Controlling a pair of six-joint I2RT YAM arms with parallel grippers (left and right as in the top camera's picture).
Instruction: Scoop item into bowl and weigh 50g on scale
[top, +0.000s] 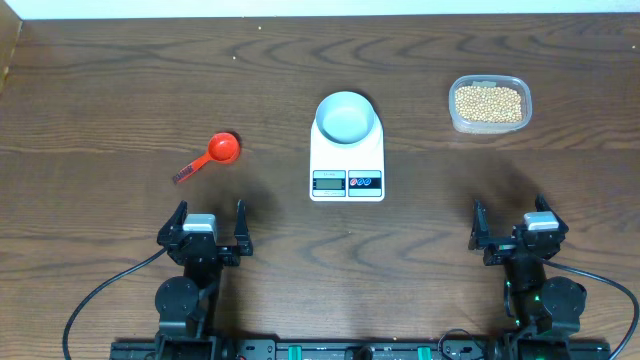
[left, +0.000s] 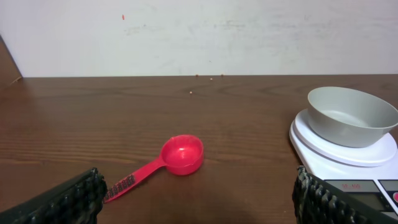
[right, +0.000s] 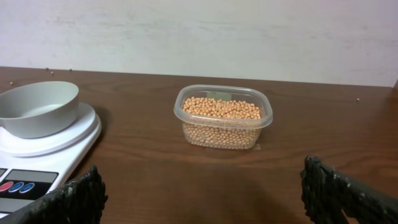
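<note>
Wooden table (top: 120, 80): far edge meets a pale wall; bare wood lies between all items; white scale (top: 347, 160), centre, display digits unreadable; clear tub (top: 453, 110), far right, holding soybeans (top: 489, 103); pale bowl (top: 347, 117) on the scale's far end; red scoop (top: 218, 152), left, well apart; left gripper (top: 210, 213) and right gripper (top: 508, 213), near edge, jaws wide, gripping nothing.

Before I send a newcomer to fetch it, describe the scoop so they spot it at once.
Start at the white scale in the centre, bowl on top. To its left the scoop lies alone on the table. It is the only red thing there.
</note>
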